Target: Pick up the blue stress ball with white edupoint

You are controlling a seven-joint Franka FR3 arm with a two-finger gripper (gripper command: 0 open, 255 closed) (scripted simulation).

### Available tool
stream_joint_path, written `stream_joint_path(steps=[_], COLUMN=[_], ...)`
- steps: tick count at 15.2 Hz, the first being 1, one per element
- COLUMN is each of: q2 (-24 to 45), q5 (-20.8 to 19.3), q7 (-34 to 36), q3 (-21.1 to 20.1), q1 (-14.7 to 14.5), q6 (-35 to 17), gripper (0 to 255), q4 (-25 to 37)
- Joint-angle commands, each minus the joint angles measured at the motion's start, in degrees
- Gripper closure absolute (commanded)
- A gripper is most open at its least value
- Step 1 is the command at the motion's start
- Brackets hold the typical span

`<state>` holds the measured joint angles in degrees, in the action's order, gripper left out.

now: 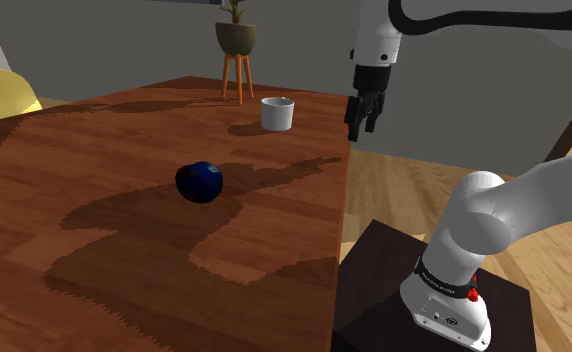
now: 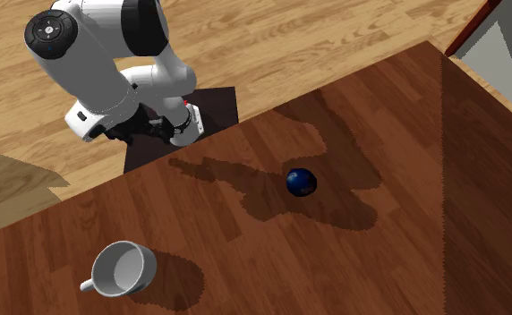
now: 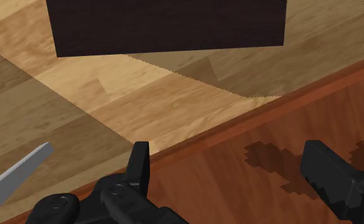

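The end effector [image 1: 362, 118] hangs in the upper right of the shoulder view, over the edge of the bench [image 1: 94, 260]; its fingers [image 3: 139, 167] stand apart with nothing between them, so it is open and empty; in the wrist view this edge runs under it, and beyond are the wooden floor [image 3: 111, 95] and the dark stand [image 3: 168, 25]

Just beside the end effector, toward the shoulder view's upper middle, stands a white cup [image 1: 277, 113]; the dark blue ball [image 1: 199, 182] lies left of centre in that view, well apart from the end effector, alone on the bare bench; in the second exterior view the ball [image 2: 301, 182] is right of centre, inside the arm's shadow; I cannot see white print on it

I think several things could go wrong; a low reach toward the ball may pass near the cup and knock it; the ball is round, so if one finger touches it first it may roll away; if the fingers close above its middle, a soft ball may squeeze out downward; a descent that goes too deep would press the fingertips on the bench; the dark ball on dark shadowed wood also makes its centre hard to judge
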<state>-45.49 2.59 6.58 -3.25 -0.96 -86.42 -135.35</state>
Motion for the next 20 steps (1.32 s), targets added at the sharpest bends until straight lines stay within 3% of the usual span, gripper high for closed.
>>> stream_joint_path(steps=[1,12,20], q2=[0.00,13.64,29.88], q5=[0.00,9.43,10.21], q7=[0.00,25.50,45.19], q3=[0.00,-15.43,-25.75], q1=[0.00,0.24,1.48], q6=[0.00,1.15,1.16], gripper=[0,0,0], q4=[0.00,12.70,27.91])
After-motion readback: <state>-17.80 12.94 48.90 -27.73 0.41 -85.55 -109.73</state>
